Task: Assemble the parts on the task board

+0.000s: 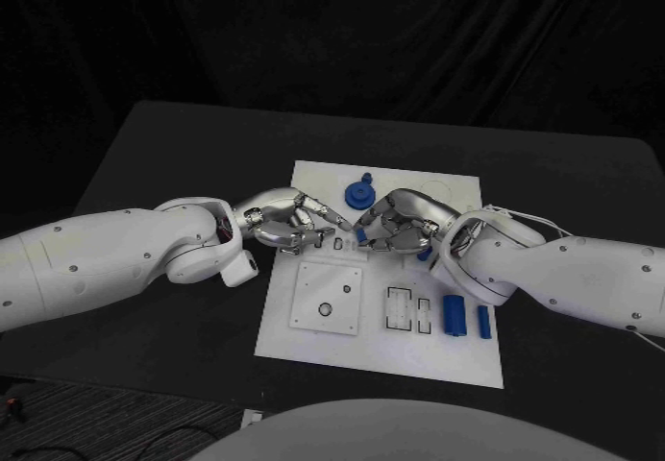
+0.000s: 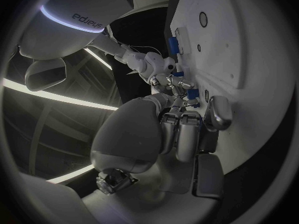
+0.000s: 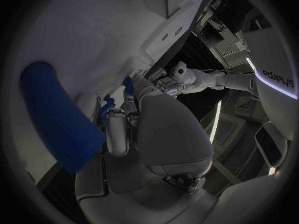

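The white task board (image 1: pixel 416 351) lies in the middle of the table. My two hands meet over its far half. My left hand (image 1: pixel 288 224) reaches in from the board's left edge, its fingertips above the board and nothing in it. My right hand (image 1: pixel 398 227) faces it and pinches a small blue part (image 1: pixel 363 234) at its fingertips, well above the board. The left wrist view shows my left hand (image 2: pixel 184 132) over the board (image 2: pixel 255 59), with my right hand (image 2: pixel 169 81) beyond it. In the right wrist view my right hand (image 3: pixel 152 134) carries the small blue part (image 3: pixel 127 83).
A round blue part (image 1: pixel 360 193) stands at the board's far edge. Two blue cylinders (image 1: pixel 455 312) lie side by side near the board's right edge, close under my right wrist. A raised white square plate (image 1: pixel 329 299) and slotted recesses (image 1: pixel 398 308) occupy the near half.
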